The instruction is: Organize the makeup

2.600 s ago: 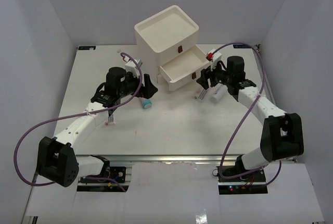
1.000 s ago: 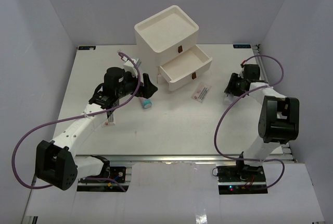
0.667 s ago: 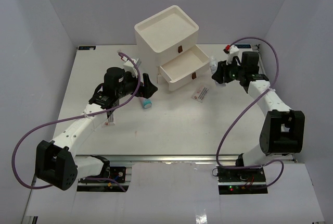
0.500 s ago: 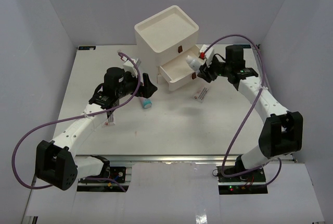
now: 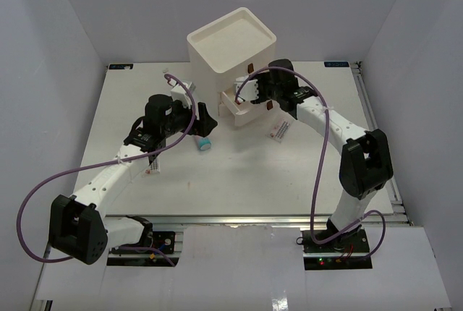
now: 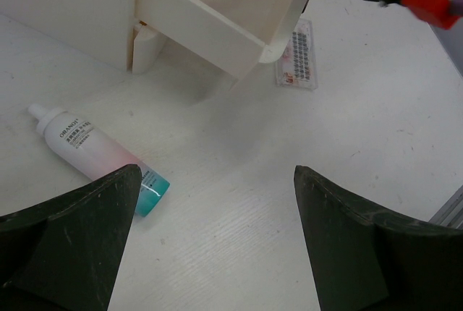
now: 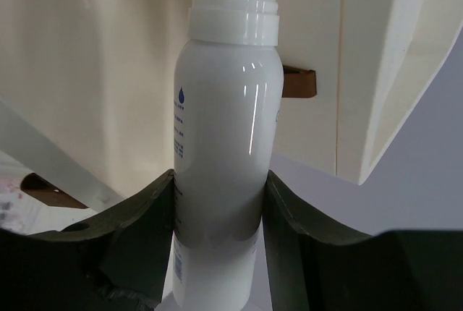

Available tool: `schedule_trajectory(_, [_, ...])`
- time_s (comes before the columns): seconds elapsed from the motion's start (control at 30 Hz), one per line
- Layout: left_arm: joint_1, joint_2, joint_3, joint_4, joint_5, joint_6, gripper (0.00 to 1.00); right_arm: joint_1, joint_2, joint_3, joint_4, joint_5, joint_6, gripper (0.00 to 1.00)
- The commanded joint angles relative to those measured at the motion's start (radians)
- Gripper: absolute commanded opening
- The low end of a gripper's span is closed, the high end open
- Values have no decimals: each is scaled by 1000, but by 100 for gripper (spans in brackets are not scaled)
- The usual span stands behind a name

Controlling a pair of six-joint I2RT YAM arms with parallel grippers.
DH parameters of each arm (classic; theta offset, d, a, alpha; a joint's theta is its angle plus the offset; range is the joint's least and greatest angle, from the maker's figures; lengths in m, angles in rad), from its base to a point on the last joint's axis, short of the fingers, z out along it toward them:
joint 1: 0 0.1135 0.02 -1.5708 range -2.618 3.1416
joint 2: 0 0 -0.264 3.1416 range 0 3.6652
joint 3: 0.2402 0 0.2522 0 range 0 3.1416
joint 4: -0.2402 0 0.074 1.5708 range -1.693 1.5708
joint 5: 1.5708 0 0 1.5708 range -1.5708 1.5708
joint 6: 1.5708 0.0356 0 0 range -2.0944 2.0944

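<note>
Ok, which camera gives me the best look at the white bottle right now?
Right wrist: the white bottle fills the frame, clamped in the right gripper. Top external shows only that gripper over the open drawer; the bottle is hard to make out there. Left wrist misses it.

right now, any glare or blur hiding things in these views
Right wrist: the white bottle is sharp, with a thin glare streak; the right gripper is dark and soft. Left wrist: the left gripper looms dark and blurred, the pink tube is crisp. Top external: even light, faint shadows.
</note>
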Motion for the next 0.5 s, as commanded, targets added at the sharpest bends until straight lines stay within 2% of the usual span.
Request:
schedule_trajectory(0.0, [4,-37,-5,12,-13,13,98,-1,8,19,148,124,-144,15])
schedule_trajectory(0.1, [4,-37,-5,13,-11,13,98,0,10,10,150,122,-139,41])
schedule_trajectory(0.13, [4,-37,-5,12,-10,13,98,-1,10,5,151,121,-135,46])
schedule_trajectory(0.37, [4,-33,-6,12,-10,13,98,-3,-9,-47,213,132,-125,72])
schedule_trajectory(0.47, [4,-32,-6,13,-10,11,98,-4,-27,-62,214,128,-115,75])
